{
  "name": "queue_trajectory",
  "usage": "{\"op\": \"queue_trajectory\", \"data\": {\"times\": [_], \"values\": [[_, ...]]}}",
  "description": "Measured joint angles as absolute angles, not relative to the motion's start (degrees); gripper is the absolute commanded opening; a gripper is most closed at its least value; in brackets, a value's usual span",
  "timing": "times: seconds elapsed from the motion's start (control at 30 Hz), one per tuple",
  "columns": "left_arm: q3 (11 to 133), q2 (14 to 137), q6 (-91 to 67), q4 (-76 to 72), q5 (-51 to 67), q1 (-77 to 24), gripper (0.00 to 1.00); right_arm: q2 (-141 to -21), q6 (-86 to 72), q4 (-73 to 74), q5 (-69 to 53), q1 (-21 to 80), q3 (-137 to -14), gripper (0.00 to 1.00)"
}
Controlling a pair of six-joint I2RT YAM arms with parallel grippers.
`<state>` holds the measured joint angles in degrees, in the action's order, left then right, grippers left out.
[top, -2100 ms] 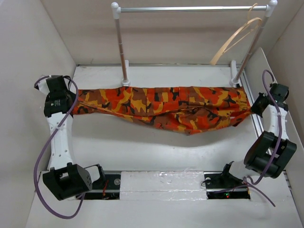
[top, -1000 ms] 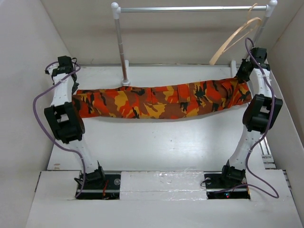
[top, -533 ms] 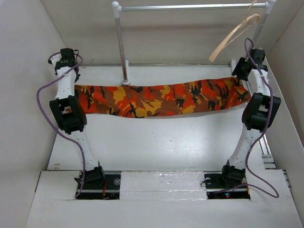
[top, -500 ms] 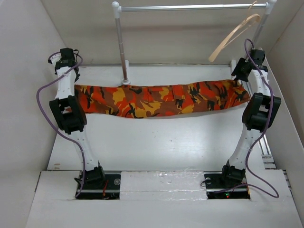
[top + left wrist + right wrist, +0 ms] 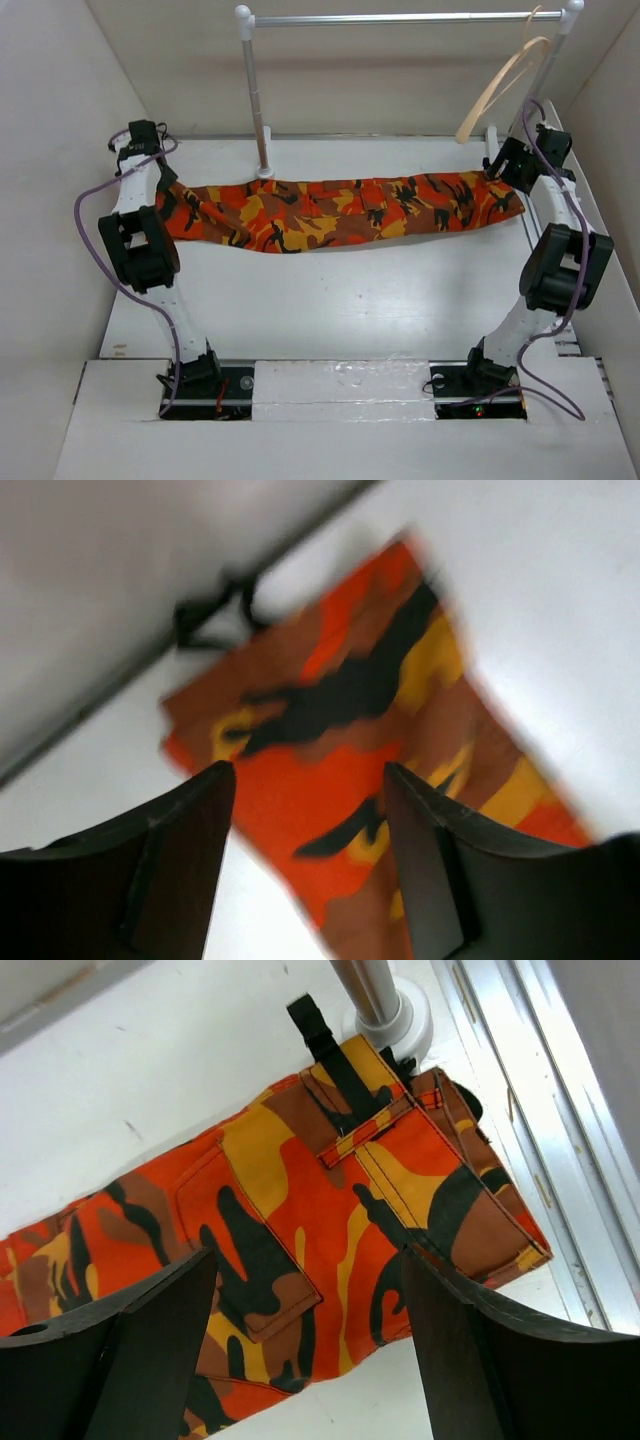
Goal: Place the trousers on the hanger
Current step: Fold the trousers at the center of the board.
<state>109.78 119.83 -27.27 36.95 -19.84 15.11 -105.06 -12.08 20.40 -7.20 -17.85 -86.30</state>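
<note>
At the far left of the table (image 5: pixel 330 310), the left fingers (image 5: pixel 170 870) stand well apart and hold nothing. They hang above one end of the trousers (image 5: pixel 340 212), and I cannot tell whether they touch it. The wrist view is blurred. These fingers are dark, smooth and blunt-tipped. A dark cord loop (image 5: pixel 210 610) shows at that corner of the cloth.

Far right: the right fingers (image 5: pixel 150 1350) are also spread wide and hold nothing. They are poised over the other end of the trousers and look clear of the cloth. That end shows stitched patch pockets, flat seams and a black strap (image 5: pixel 330 1040). Its corner lies just beside the round white foot of a rail post (image 5: pixel 395 1010).

The trousers lie stretched in a long band across the far part of the table, between the two arms. The cloth is soft and lightly rumpled, with orange, red, yellow and black-brown camouflage blotches.

The hanger (image 5: pixel 500 85) is thin, curved pale wood. It hangs tilted at the right end of the metal rail (image 5: pixel 400 18), above the right fingers and apart from the trousers. The rail is a slim bright bar on grey metal posts with ball caps. The table surface is matt white.
</note>
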Motion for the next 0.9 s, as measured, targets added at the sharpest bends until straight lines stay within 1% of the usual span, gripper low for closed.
{"op": "queue_trajectory", "data": {"times": [0.13,0.23,0.27,0.3,0.33,0.37,0.4,0.47,0.5,0.57,0.6,0.63,0.7,0.73,0.8,0.9], "values": [[87.1,107.6,-28.8,33.3,-16.5,15.4,0.53,-98.4,-12.0,17.1,-10.0,-19.5,-78.7,0.80],[72.2,97.1,-31.0,30.5,-11.9,17.8,0.49,-95.8,-12.1,15.4,-11.6,-20.4,-74.4,0.80],[70.2,95.5,-31.4,30.3,-11.2,18.6,0.47,-95.2,-12.1,14.9,-12.0,-20.5,-73.1,0.69],[67.1,92.7,-32.4,29.7,-9.8,20.3,0.47,-94.8,-12.3,14.6,-12.4,-20.5,-72.0,0.58],[65.8,91.7,-33.3,28.8,-8.9,21.5,0.47,-94.7,-12.2,14.3,-13.1,-20.6,-71.1,0.39],[65.2,91.5,-33.8,27.8,-8.0,22.5,0.45,-94.6,-12.4,13.9,-14.0,-20.8,-70.2,0.18],[65.2,91.9,-34.5,27.1,-7.3,23.1,0.45,-94.5,-12.7,13.5,-14.7,-20.9,-69.2,0.00],[65.3,94.0,-35.7,24.9,-6.2,23.2,0.45,-94.4,-13.3,13.0,-15.8,-21.5,-67.1,0.00],[65.3,95.3,-36.4,24.1,-5.7,23.2,0.46,-94.2,-13.5,12.7,-16.1,-22.1,-66.0,0.05],[65.3,98.2,-37.6,22.9,-4.7,22.9,0.47,-93.7,-14.2,12.3,-16.8,-23.6,-63.9,0.26],[65.3,99.6,-38.1,22.3,-4.3,22.9,0.47,-93.5,-14.6,12.2,-17.2,-24.4,-63.0,0.47],[65.4,100.8,-38.6,21.8,-3.9,22.9,0.47,-93.3,-15.3,11.7,-17.8,-25.1,-62.0,0.56],[65.4,103.0,-39.4,21.3,-3.5,23.0,0.47,-93.3,-15.9,10.0,-19.2,-26.5,-59.9,0.67],[66.1,103.4,-39.8,21.7,-3.3,23.0,0.46,-93.4,-16.3,9.4,-19.9,-27.2,-58.8,0.69],[66.8,103.8,-40.4,20.5,-3.1,23.0,0.44,-93.9,-17.0,8.3,-21.2,-28.1,-56.7,0.71],[67.2,104.9,-40.8,19.4,-3.3,23.0,0.35,-96.6,-18.4,5.6,-23.6,-28.9,-54.7,0.71]]}}
